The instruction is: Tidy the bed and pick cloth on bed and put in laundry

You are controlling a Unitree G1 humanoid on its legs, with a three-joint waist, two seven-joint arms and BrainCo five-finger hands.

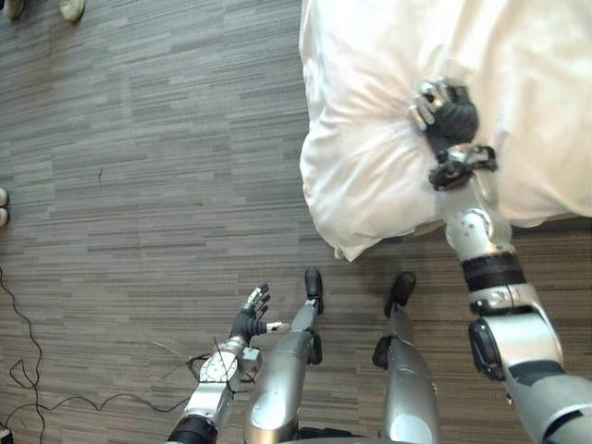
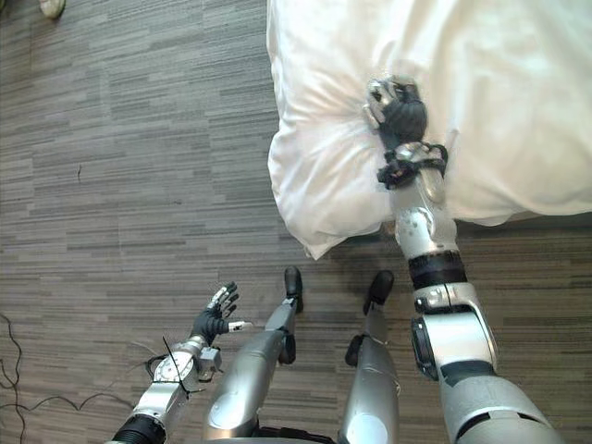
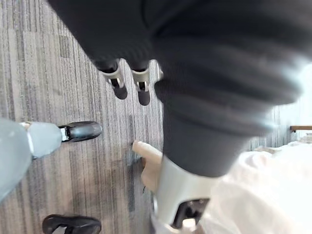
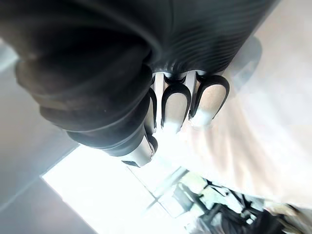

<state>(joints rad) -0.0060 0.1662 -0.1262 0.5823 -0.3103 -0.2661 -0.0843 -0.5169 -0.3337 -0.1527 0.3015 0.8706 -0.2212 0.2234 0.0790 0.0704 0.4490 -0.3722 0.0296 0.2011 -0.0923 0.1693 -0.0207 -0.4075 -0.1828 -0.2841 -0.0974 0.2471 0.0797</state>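
A: Bedding (image 1: 370,176), where was it? Nearest stuff first.
B: L hand (image 1: 252,310) hung low over striped grey floor (image 1: 139,185), fingers loosely spread, nothing in it. Beyond, it lay white & puffy, one corner drooping twd floor.
A: R hand?
B: R hand (image 1: 446,109) sat on top, fingers curled into fabric, folds puckering round them. Person's shoes (image 1: 72,9) farthest off.

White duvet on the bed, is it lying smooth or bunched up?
Bunched up: the white duvet has creases radiating from the right robot hand gripping it, and its corner overhangs the floor.
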